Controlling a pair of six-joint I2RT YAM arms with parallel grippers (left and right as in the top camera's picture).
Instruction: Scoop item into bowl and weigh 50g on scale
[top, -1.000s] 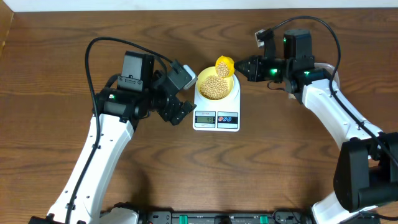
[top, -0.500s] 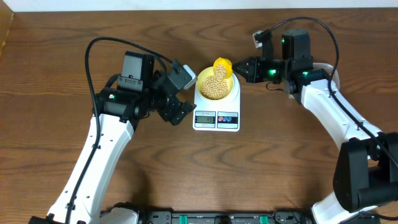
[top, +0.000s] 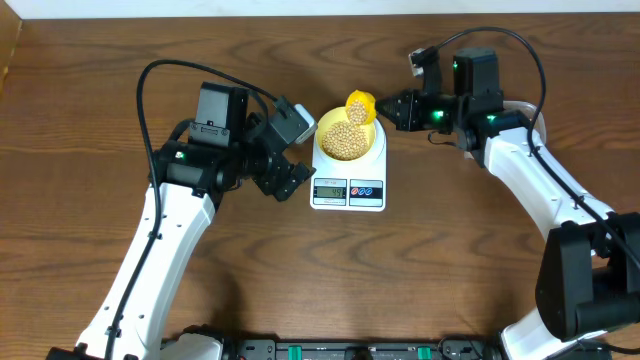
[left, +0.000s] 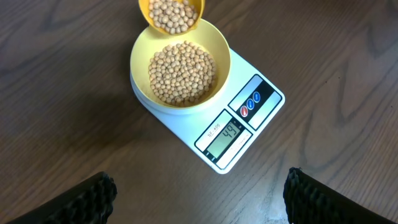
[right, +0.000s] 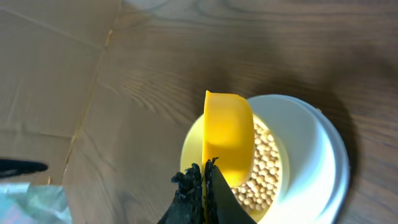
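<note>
The white scale (top: 348, 185) lies mid-table with the pale-yellow bowl (top: 328, 128) on it, holding tan beans (top: 345, 140). In the left wrist view the bowl (left: 140, 74) is well filled with beans (left: 182, 73) and the scale's (left: 264, 121) display (left: 227, 133) reads 49. My right gripper (top: 385, 108) is shut on the handle of a bright yellow scoop (top: 360, 104), tipped over the bowl's far rim with beans still in it (left: 171, 14). From the right wrist, the gripper (right: 204, 186) pinches the scoop (right: 227, 134) above the bowl (right: 186, 149). My left gripper (top: 292, 150) hovers open left of the scale, fingers (left: 81, 202) wide apart.
Dark wooden table (top: 100, 260) all round. Brown cardboard (right: 43, 93) lies left of the bowl in the right wrist view, with a translucent edge (right: 25, 202) at the lower left corner. Black cables (top: 145, 90) arc over both arms.
The scoop wavers very slightly over the bowl's rim; both arms otherwise hold still.
</note>
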